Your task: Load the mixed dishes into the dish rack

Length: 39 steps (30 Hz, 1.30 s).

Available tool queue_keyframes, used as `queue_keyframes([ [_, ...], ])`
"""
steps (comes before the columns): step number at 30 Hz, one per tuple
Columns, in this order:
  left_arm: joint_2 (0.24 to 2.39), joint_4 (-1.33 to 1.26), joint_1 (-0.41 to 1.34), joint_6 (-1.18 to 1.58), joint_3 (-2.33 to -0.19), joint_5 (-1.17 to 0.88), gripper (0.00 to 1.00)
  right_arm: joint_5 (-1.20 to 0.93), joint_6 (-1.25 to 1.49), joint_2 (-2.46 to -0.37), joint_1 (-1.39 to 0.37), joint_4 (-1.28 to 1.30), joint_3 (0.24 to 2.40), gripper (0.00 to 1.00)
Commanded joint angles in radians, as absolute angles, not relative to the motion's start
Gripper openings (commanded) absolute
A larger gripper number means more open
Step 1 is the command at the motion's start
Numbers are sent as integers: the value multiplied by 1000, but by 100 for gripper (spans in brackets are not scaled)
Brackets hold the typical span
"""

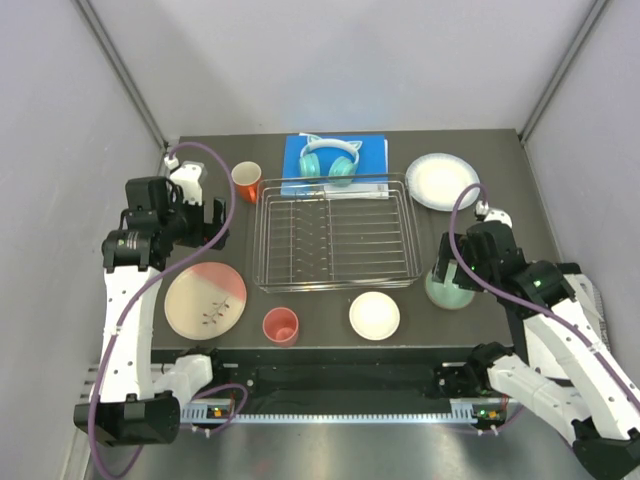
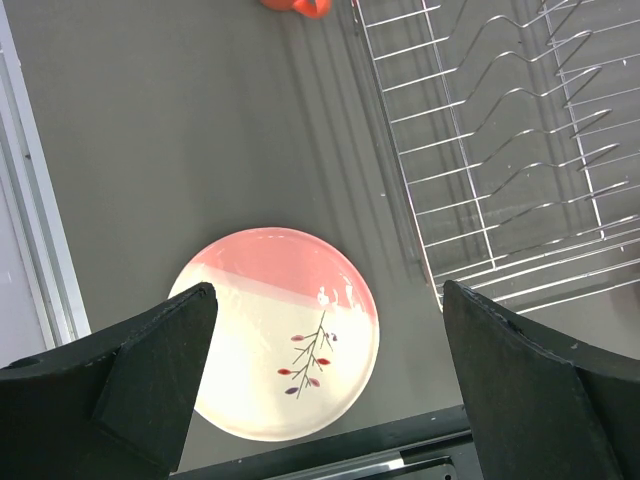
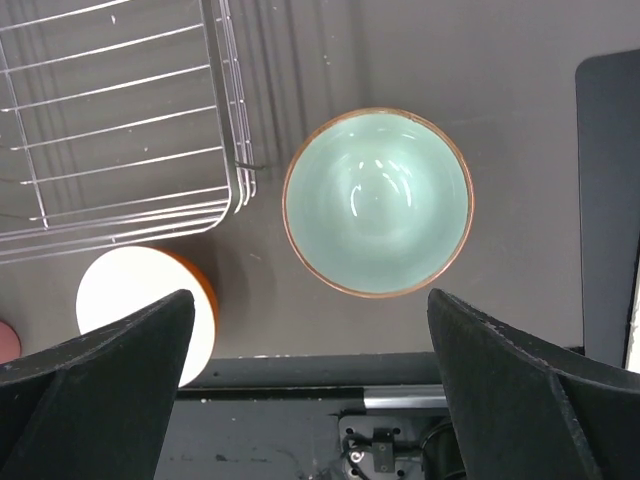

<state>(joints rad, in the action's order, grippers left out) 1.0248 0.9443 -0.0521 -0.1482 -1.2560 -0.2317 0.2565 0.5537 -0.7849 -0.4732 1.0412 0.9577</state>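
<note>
The dish rack [image 1: 335,240] sits mid-table with nothing in it. The pink-and-cream plate [image 1: 205,300] lies to its front left. My left gripper [image 1: 212,228] hangs open and empty above the table; in the left wrist view [image 2: 327,300] the plate [image 2: 275,335] lies below between the fingers. The mint green bowl [image 3: 378,202] stands right of the rack, partly under my right gripper [image 1: 450,270], which is open and empty above it [image 3: 310,300]. A coral pink cup [image 1: 280,325] and a small white, orange-sided dish [image 1: 374,315] stand in front of the rack.
An orange cup [image 1: 246,181] stands behind the rack's left corner and a white plate [image 1: 442,181] lies at the back right. Teal cat-ear headphones [image 1: 329,160] rest on a blue book [image 1: 370,155] behind the rack. Grey walls close in the sides.
</note>
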Motion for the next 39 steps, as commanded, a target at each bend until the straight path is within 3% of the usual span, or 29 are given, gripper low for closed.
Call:
queue_keyframes([
  [1,1000,914,-55,-160,-1267,-245,99,246,560,-752,-483,1028,931,100],
  [16,966,902,-55,-187,-1227,-229,99,304,759,-916,-485,950,790,100],
  [28,930,900,-55,-207,-1183,-206,99,268,675,-997,-491,776,741,100],
  [39,937,882,-55,-198,-1167,-212,99,333,647,-1104,-595,822,802,97],
])
